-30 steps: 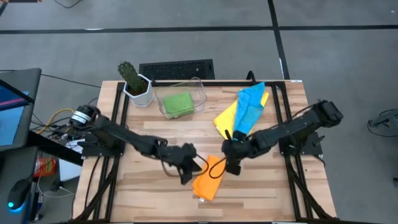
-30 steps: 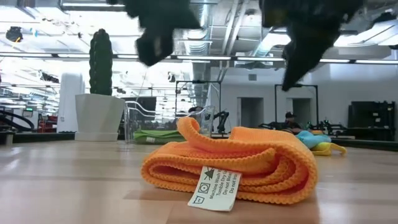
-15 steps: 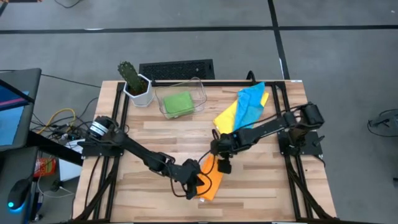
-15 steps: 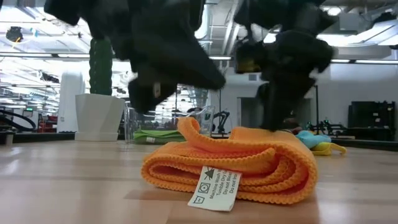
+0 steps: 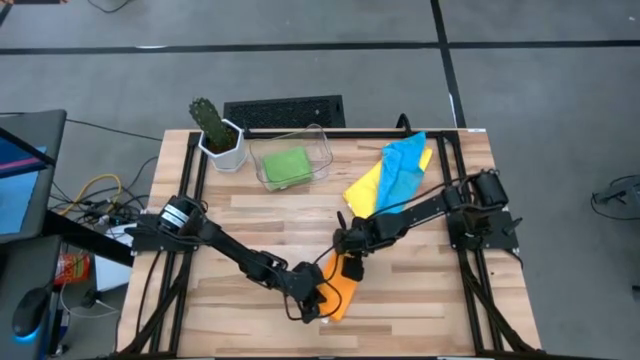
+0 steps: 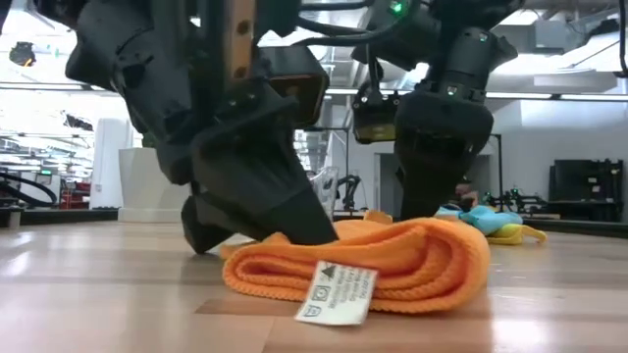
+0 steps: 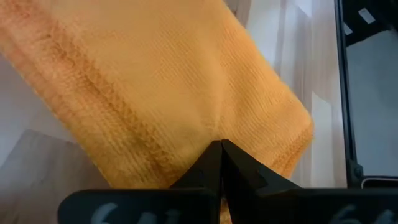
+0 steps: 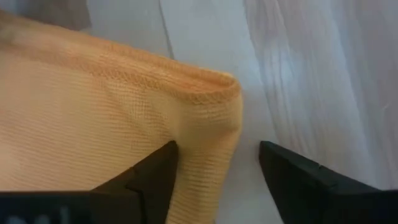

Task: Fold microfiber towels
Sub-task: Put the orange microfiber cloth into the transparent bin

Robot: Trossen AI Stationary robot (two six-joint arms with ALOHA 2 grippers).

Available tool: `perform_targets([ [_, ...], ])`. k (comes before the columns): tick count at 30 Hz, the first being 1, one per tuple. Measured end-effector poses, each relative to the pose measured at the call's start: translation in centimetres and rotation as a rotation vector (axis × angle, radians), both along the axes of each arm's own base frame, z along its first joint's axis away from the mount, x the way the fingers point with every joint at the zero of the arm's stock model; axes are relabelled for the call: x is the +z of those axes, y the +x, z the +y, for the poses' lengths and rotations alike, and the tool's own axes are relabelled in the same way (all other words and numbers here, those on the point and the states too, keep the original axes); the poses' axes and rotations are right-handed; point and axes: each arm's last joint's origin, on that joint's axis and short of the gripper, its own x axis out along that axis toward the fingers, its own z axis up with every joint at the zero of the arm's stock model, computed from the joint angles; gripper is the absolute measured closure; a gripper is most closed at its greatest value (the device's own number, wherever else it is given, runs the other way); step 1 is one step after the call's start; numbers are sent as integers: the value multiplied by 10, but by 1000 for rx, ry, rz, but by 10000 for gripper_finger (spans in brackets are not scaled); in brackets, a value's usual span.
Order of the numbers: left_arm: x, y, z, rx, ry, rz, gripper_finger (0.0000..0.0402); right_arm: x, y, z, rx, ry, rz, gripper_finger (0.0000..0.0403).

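Observation:
The orange towel (image 5: 341, 289) lies folded on the table near the front edge, its white label (image 6: 339, 292) toward the near side. My left gripper (image 5: 312, 303) is shut and down on the towel's near-left part. My right gripper (image 5: 348, 262) is open and down at the towel's far end, with the folded corner (image 8: 211, 87) between its fingers. The green towel (image 5: 287, 166) lies in the clear bin (image 5: 320, 148). The light blue towel (image 5: 402, 162) lies partly over the yellow one (image 5: 364, 190) at the far right. My left gripper presses its shut fingertips (image 7: 221, 152) down on the top layer of the orange towel (image 7: 186, 106), slanting down from the table's left. The towel lies flattened on the table under them. My right gripper has one finger (image 8: 155, 171) on the towel's top by its folded edge and the other (image 8: 295, 177) beside it over bare table. Whether the fingers grip the cloth, I cannot tell.
A cactus in a white pot (image 5: 216, 137) stands at the far left next to the clear bin. A black grille (image 5: 285, 108) lies along the far edge. Bare wood shows to the left and right of the orange towel.
Both grippers have come down onto the orange towel, the left going toward the near right, the right toward the left. The towel's upstanding top fold has been pressed flat; the towel stays in place.

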Motion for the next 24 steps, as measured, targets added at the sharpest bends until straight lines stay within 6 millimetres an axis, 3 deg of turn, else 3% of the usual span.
perform_targets([
  [4, 0, 1, 4, -2, -15, 14, 401, -1, 0, 2, -7, -10, -16, 205],
  [11, 14, -1, 16, -38, 12, 43, 401, -1, 3, 3, 41, 84, -24, 377],
  [17, 53, -21, 32, -65, 110, 129, 401, 10, 9, -10, 42, 134, -17, 386],
  [20, 85, -39, 40, -63, 161, 132, 401, 28, 9, -24, 28, 178, -30, 386],
  [24, 133, -68, 54, -3, 246, 72, 401, 70, 14, -52, -49, 194, -141, 386],
])
